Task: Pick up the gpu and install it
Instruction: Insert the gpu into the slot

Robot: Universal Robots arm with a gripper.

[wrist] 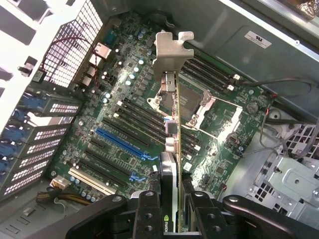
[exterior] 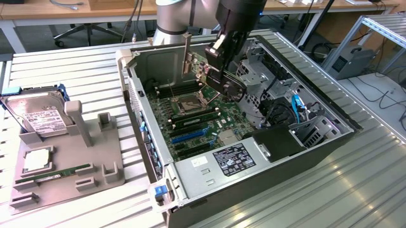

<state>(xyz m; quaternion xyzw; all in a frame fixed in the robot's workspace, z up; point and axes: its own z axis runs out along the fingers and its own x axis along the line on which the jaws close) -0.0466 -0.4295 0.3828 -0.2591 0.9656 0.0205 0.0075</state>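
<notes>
**Gpu held on edge over the motherboard**

The gripper (wrist: pixel 175 201) has its black jaws pinching the gpu (wrist: pixel 172 119) from both faces. The card hangs on edge inside the open computer case (exterior: pixel 142 137), above the motherboard (wrist: pixel 119 84). It is a thin green board with a dark cooler on one face and a silver bracket (wrist: pixel 172 55) at the far end. Close to the jaws the cooler carries a small green Nvidia eye logo. The black label (exterior: pixel 233 159) on the power supply has white print too small to read. The jaws hide the near end of the card.
</notes>
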